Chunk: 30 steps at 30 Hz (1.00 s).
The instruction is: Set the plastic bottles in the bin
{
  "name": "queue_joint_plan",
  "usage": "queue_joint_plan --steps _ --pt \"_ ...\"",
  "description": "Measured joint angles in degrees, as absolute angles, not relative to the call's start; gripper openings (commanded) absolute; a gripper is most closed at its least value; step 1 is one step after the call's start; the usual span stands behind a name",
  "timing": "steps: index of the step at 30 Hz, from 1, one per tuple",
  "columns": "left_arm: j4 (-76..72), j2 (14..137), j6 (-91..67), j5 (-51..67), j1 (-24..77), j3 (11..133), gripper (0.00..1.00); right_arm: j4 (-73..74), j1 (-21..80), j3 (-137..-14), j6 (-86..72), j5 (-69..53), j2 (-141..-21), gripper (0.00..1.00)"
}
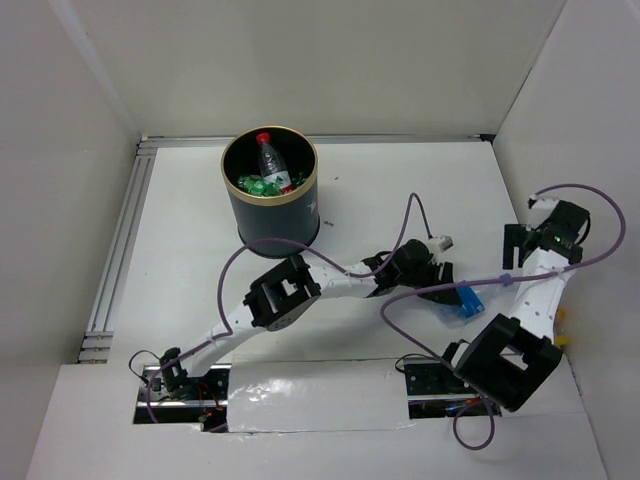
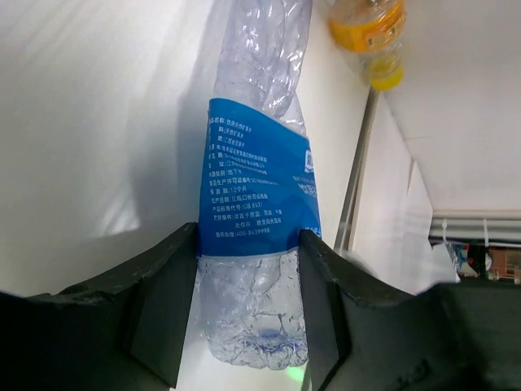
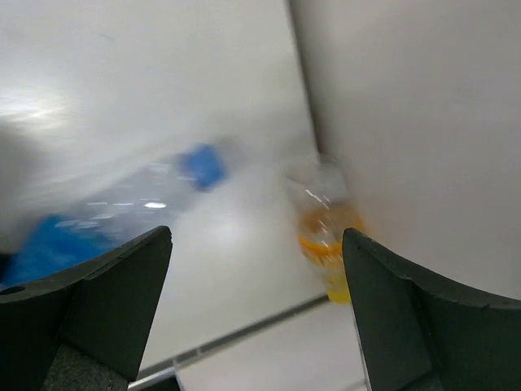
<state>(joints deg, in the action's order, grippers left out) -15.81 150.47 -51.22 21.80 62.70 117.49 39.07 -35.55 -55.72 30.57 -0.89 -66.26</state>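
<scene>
Over on the back, just left-of-centre part of the white table (image 1: 400,180) we've got the navy bin (image 1: 275,228) standing upright, with a red-capped clear bottle (image 1: 268,158) and green bottles (image 1: 262,184) inside. Our right gripper (image 3: 256,236) hangs wide open, gripping nothing. Our left gripper (image 2: 248,236) has its jaws pressed against the blue-label bottle (image 2: 260,187). That one's lying flat on the table's right side, base toward the wrist, long axis running off toward the orange bottle (image 2: 370,28) by the wall.
</scene>
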Motion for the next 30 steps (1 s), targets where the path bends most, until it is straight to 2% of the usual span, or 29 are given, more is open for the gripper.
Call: queue_joint_plan --steps 4,5,12,21,26,30 --pt "-19.7 141.0 -50.6 19.7 61.5 101.6 0.0 38.9 -42.0 -55.3 31.4 1.7 -67.7 0.96" --pt "-19.9 138.3 -49.9 19.3 60.9 97.7 0.0 38.9 -42.9 -54.9 31.9 2.2 -68.0 1.0" --pt "-19.7 121.4 -42.7 14.1 54.8 80.4 0.0 38.5 -44.4 -49.8 36.5 3.5 -70.4 1.0" --pt "-15.7 101.8 -32.4 8.3 54.2 76.9 0.0 36.1 -45.2 -49.0 38.1 3.6 -73.8 1.0" --pt "-9.4 92.3 -25.5 0.9 53.5 79.8 0.0 34.8 -45.3 -49.0 38.6 3.1 -73.7 1.0" --pt "-5.4 86.7 -21.6 -6.5 48.8 81.3 0.0 32.6 -46.7 -48.9 38.8 3.9 -73.8 1.0"
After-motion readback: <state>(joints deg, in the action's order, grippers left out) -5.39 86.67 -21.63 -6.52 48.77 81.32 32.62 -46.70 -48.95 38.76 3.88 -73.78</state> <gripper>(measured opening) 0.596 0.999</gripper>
